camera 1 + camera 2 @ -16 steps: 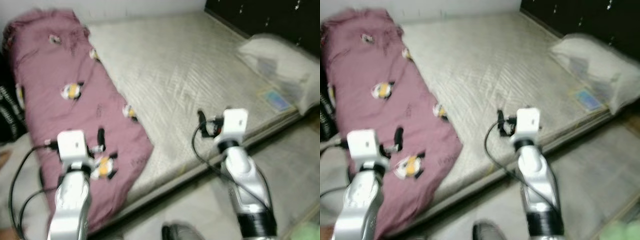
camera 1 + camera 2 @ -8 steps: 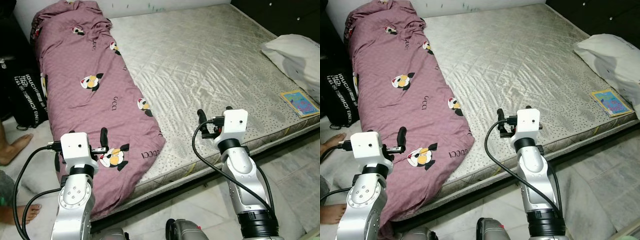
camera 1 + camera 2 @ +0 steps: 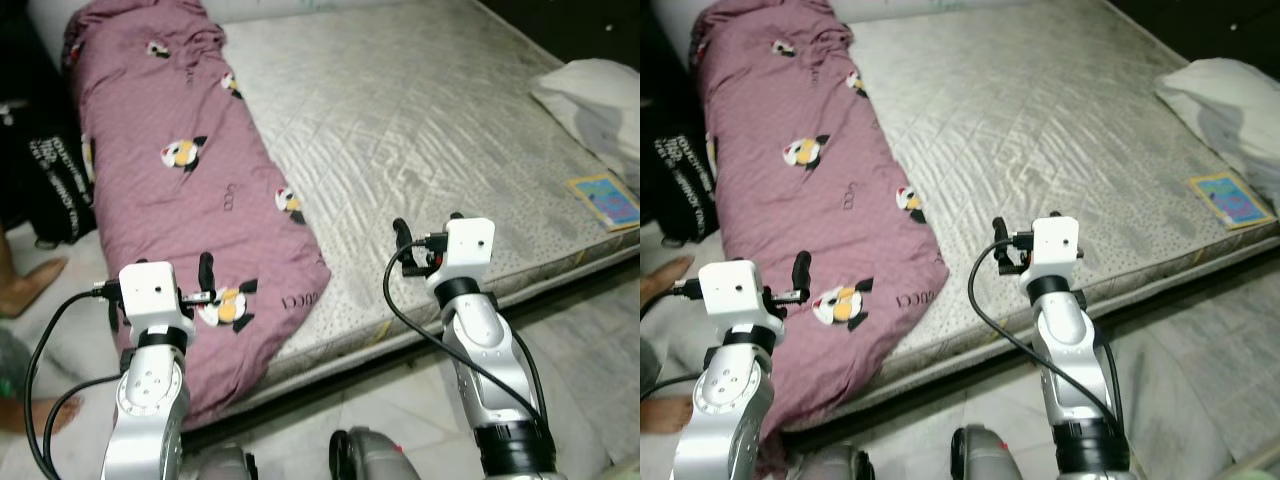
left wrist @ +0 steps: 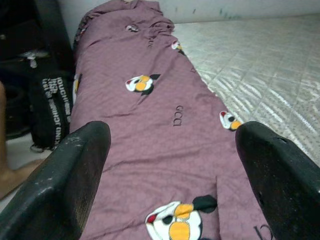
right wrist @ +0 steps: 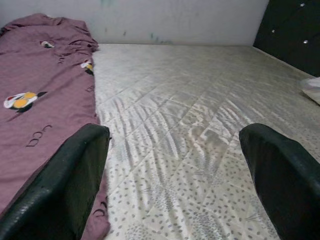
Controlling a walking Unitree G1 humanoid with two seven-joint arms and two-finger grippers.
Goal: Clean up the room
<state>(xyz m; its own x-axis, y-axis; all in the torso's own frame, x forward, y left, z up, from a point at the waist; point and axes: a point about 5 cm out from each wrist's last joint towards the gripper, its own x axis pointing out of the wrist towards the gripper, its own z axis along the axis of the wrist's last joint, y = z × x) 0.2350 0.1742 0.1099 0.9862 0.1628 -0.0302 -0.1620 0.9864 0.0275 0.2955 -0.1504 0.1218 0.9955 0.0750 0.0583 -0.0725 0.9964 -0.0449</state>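
Observation:
A purple blanket [image 3: 190, 190] printed with cartoon birds lies bunched along the left side of a bare grey mattress [image 3: 420, 130]; its near end hangs over the mattress edge. My left gripper [image 3: 190, 275] hovers open just above that near end, and its wide-apart fingers [image 4: 75, 170] frame the blanket [image 4: 150, 115] in the left wrist view. My right gripper [image 3: 428, 228] is open and empty over the mattress's front edge, facing the quilted surface [image 5: 190, 110].
A white pillow [image 3: 600, 95] and a colourful booklet [image 3: 607, 197] lie at the mattress's right end. A black bag [image 3: 60, 180] stands left of the bed, with a person's bare feet [image 3: 30, 285] on the pale floor [image 3: 590, 330] beside it.
The head camera shifted and the blur from one second ago has gone. Both arms hold the same pose with their fingers apart.

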